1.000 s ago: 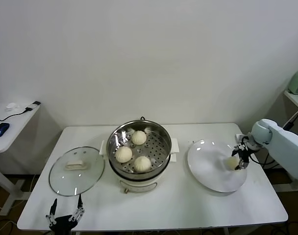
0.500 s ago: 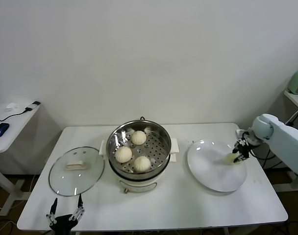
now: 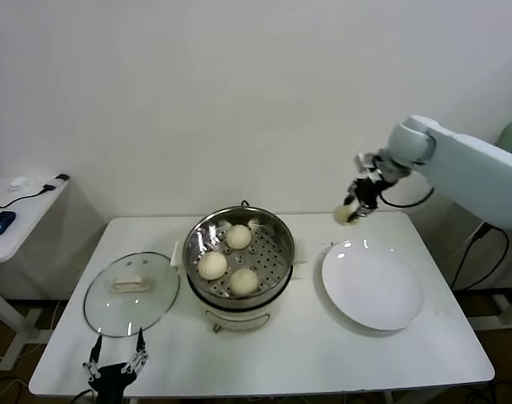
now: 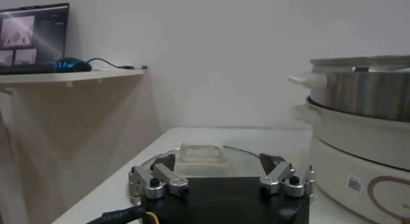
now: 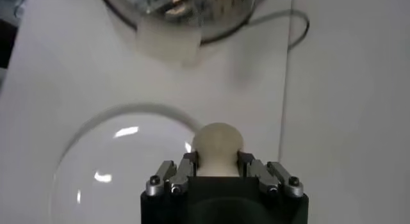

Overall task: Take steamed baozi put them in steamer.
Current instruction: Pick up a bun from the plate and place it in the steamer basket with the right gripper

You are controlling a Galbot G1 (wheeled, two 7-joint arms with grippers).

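Note:
The steamer (image 3: pixel 239 290) stands mid-table, a shiny steel pot on a white base. Three cream-white baozi (image 3: pixel 238 236) (image 3: pixel 212 266) (image 3: pixel 244 281) lie on its perforated tray. My right gripper (image 3: pixel 354 207) is shut on the fourth baozi (image 3: pixel 347 216) and holds it high above the table's back edge, between the steamer and the white plate (image 3: pixel 372 284). In the right wrist view the baozi (image 5: pixel 218 145) sits between the fingers, with the plate (image 5: pixel 115 161) below and the steamer (image 5: pixel 186 4) farther off. My left gripper (image 3: pixel 113 369) is open and parked at the table's front left edge.
The round glass lid (image 3: pixel 131 293) lies flat left of the steamer; it also shows in the left wrist view (image 4: pixel 202 156) just past the open left gripper (image 4: pixel 220 174). A side table with a mouse (image 3: pixel 0 222) stands at far left.
My right gripper has lifted the baozi off the plate and carried it up and left toward the steamer. The plate is now bare. The left arm has not moved.

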